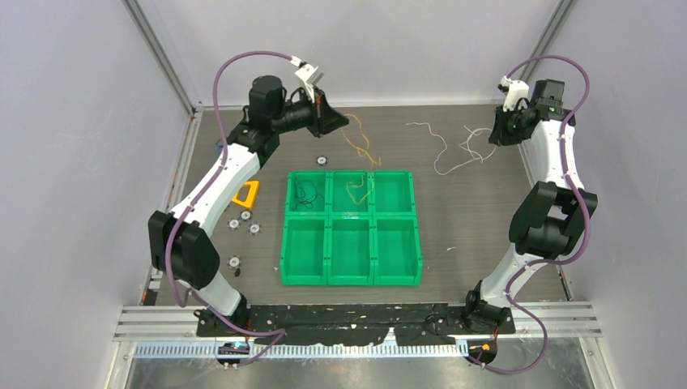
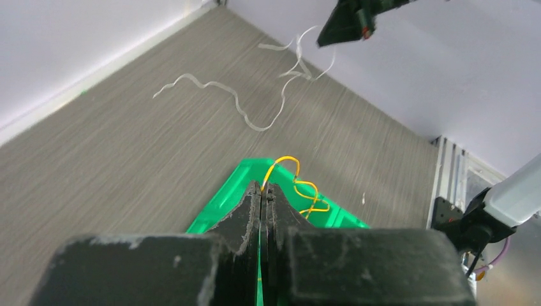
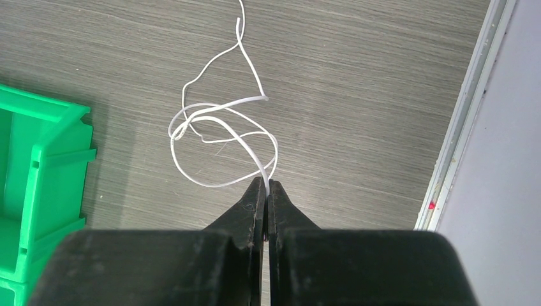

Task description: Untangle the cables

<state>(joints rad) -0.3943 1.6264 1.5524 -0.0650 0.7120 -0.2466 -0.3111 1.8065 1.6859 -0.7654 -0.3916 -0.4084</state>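
Broadly, a grey wood-grain table [image 1: 486, 219] fills the overhead view; the left arm [image 1: 219, 182] climbs the left side of the frame and the right arm [image 1: 559, 162] the right side, both reaching toward the top; a green tray [image 1: 351, 277] with six compartments, two rows of three, sits at the centre; the left gripper [image 2: 263, 188], at the upper left of centre in the overhead view, has its jaws pressed together with a yellow cable [image 2: 296, 182] pinched at the very tips; from there that cable curls toward the tray, and its loops show in the top middle compartment; the right gripper [image 3: 266, 183], at the upper right of the overhead view, is likewise closed tight, with a white cable [image 3: 223, 137] nipped partway along between its tips; the white cable loops over itself just beyond those fingers, then wanders in a long wavy line to the left across the bare table, above the tray's upper right corner and apart from it; a thin black cable [image 1: 306, 193] lies curled in the tray's top left compartment; a small yellow frame [image 1: 247, 194] rests on the table just left of the tray, beside the left arm; several little white discs [image 1: 243, 220] are scattered below it, and another lies above the tray's top left corner.
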